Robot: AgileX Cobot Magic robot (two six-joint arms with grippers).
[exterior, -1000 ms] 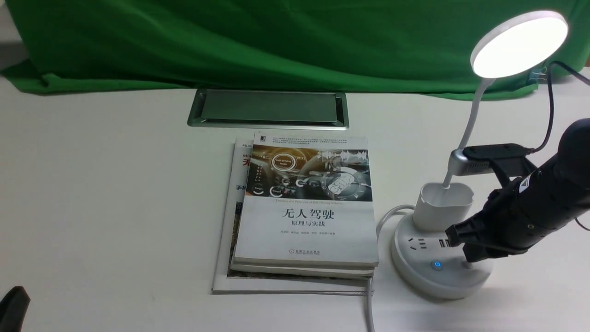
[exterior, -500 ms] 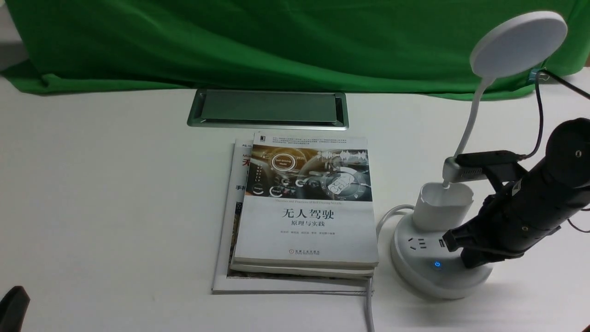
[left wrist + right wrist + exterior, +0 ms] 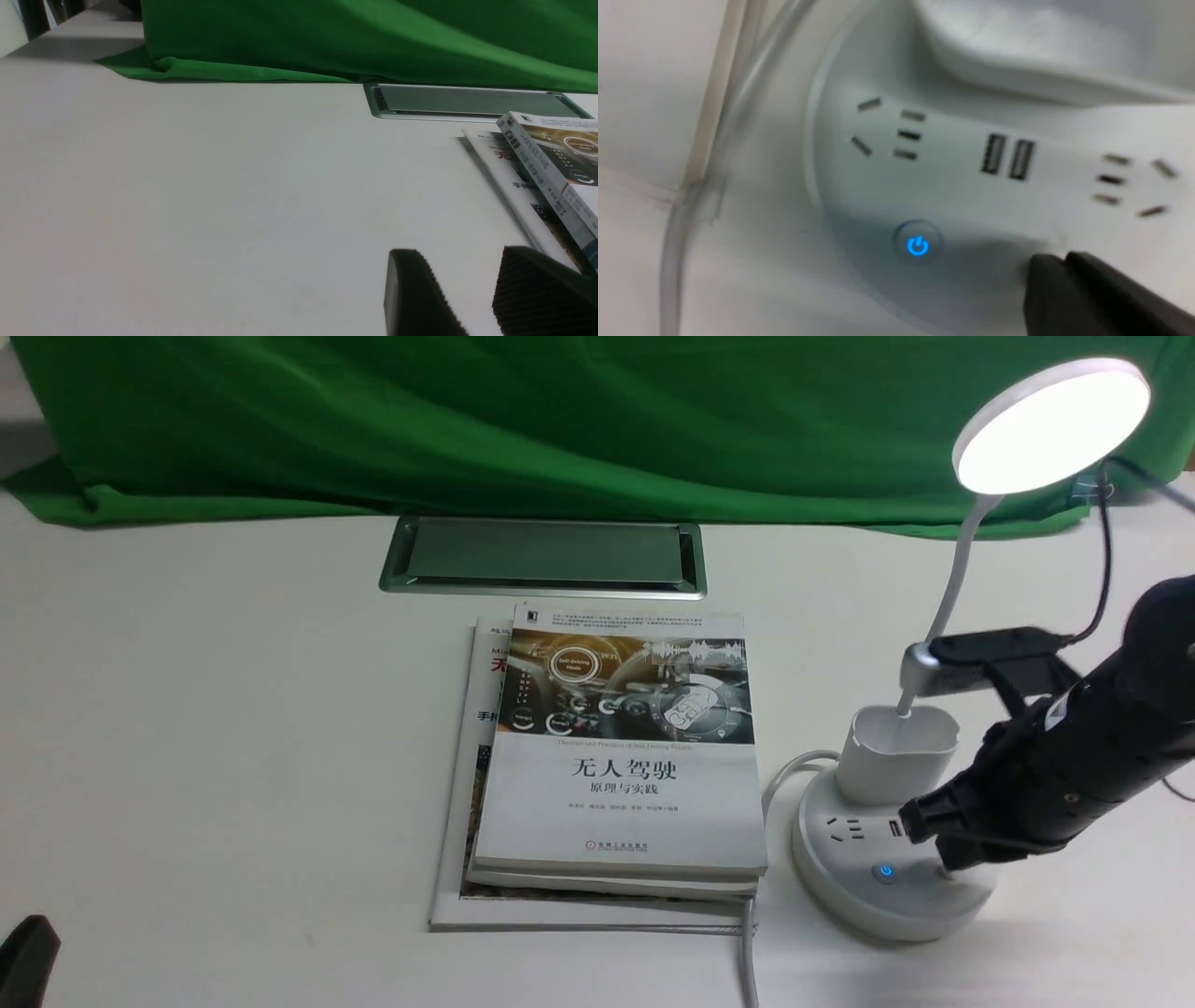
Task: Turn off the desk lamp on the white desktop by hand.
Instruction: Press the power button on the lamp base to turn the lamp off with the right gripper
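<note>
The desk lamp (image 3: 892, 751) is seen standing on the white desktop (image 3: 233, 728) close to its right edge and nearer the front edge than the back. Its round head (image 3: 1050, 425) is lit and is held up on the thin neck towards the far right corner. The right gripper (image 3: 938, 847) is angled down from the right edge onto the lamp's round base (image 3: 840, 896). In the right wrist view its fingers (image 3: 1092, 294) are pressed together with nothing between them. Their tip is set on the base just beside the blue-lit power button (image 3: 918, 245), not on it. Two USB ports (image 3: 1008, 156) and socket slots are shown further up the base.

A stack of books (image 3: 616, 756) is laid at the middle of the tabletop, just beside the base, with a white cable (image 3: 747, 952) run between them to the front edge. A grey cable hatch (image 3: 541, 555) is set behind the books, near the green cloth (image 3: 560, 420) draped along the back edge.

The left gripper (image 3: 460, 261) is kept low at the front left corner, well apart from the lamp. Its two ridged fingers (image 3: 411, 289) are parted with only bare desktop between them.
</note>
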